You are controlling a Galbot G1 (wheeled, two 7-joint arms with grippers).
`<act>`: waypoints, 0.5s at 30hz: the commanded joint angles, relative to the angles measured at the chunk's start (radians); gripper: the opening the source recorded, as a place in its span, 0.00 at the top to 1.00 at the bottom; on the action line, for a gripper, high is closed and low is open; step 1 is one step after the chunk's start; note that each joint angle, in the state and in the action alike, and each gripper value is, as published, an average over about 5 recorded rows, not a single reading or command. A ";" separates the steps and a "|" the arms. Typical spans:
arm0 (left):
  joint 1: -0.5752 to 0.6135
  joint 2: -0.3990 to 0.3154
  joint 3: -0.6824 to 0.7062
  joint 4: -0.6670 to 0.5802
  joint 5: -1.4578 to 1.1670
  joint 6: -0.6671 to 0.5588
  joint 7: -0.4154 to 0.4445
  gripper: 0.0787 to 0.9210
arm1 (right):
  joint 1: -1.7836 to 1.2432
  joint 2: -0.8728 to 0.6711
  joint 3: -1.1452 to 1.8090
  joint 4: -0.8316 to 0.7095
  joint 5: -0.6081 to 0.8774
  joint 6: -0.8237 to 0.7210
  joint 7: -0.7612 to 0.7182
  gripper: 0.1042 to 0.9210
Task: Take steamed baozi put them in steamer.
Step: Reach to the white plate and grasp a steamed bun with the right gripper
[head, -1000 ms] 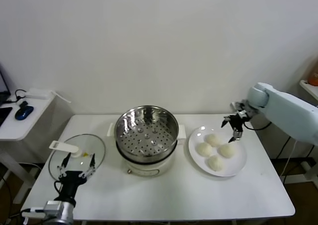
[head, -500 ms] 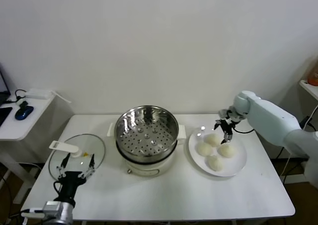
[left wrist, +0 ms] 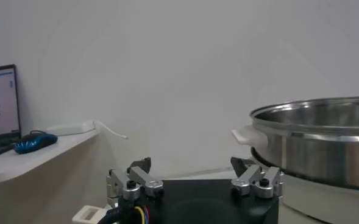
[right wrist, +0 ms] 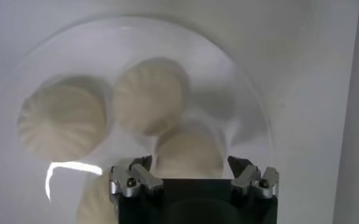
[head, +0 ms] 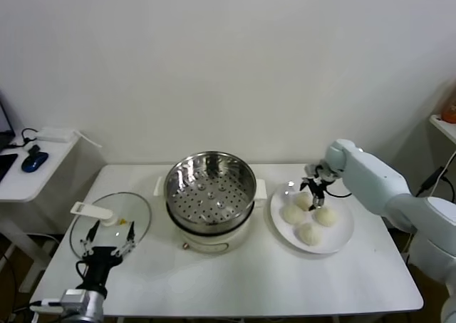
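Observation:
Several cream-white baozi lie on a white plate [head: 345, 230] to the right of the steamer [head: 210, 187]: one at the back [head: 305, 200], one on the left [head: 293, 214], one on the right [head: 325, 216] and one at the front. My right gripper [head: 315, 188] hangs open just above the back bun, fingers pointing down. In the right wrist view that bun [right wrist: 188, 152] sits between the spread fingers of the right gripper [right wrist: 191, 165], apart from them, with two more buns [right wrist: 149, 94] [right wrist: 62, 122] beyond. The steamer's perforated tray holds nothing. My left gripper [head: 108, 242] is parked open at the front left.
A round glass lid [head: 110, 223] with a white handle lies flat left of the steamer, under the left gripper [left wrist: 191, 167]. The steamer's steel wall [left wrist: 316, 140] shows in the left wrist view. A side desk [head: 28, 170] with a blue mouse stands off the table's left end.
My right arm has swung left and down from beyond the plate's far right edge, bringing the open gripper over the back baozi. The left arm has not moved.

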 commanded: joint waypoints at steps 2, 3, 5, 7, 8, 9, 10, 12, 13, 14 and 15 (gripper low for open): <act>0.001 0.000 0.000 -0.002 -0.001 0.000 0.000 0.12 | -0.015 0.021 0.033 -0.029 -0.026 0.007 0.000 0.12; 0.001 0.000 0.000 -0.002 -0.001 0.000 0.000 0.12 | -0.014 0.021 0.035 -0.029 -0.028 0.005 -0.003 0.12; 0.002 0.000 -0.001 -0.002 -0.001 0.000 0.000 0.12 | -0.013 0.020 0.038 -0.029 -0.029 0.003 -0.008 0.12; 0.003 0.000 -0.001 -0.001 -0.001 -0.001 0.000 0.12 | -0.013 0.018 0.041 -0.030 -0.032 0.001 -0.011 0.13; 0.004 0.000 0.000 -0.001 -0.002 -0.001 0.000 0.12 | -0.013 0.018 0.045 -0.030 -0.033 0.001 -0.012 0.15; 0.005 0.000 0.000 -0.001 -0.002 -0.001 0.000 0.12 | -0.014 0.018 0.048 -0.031 -0.035 0.000 -0.014 0.16; 0.005 0.000 0.000 -0.001 -0.002 -0.002 0.000 0.12 | -0.014 0.017 0.051 -0.032 -0.037 0.000 -0.015 0.18; 0.006 0.000 -0.001 -0.002 -0.003 -0.002 0.000 0.12 | -0.014 0.015 0.057 -0.033 -0.042 0.000 -0.016 0.22; 0.006 0.000 -0.001 -0.002 -0.003 -0.002 0.000 0.12 | -0.013 0.014 0.058 -0.034 -0.044 0.000 -0.016 0.23; 0.006 0.000 -0.001 -0.002 -0.003 -0.002 0.000 0.12 | -0.013 0.013 0.059 -0.035 -0.046 0.000 -0.017 0.24; 0.005 0.000 -0.001 -0.002 -0.003 -0.001 0.000 0.12 | -0.014 0.013 0.061 -0.035 -0.047 0.001 -0.017 0.25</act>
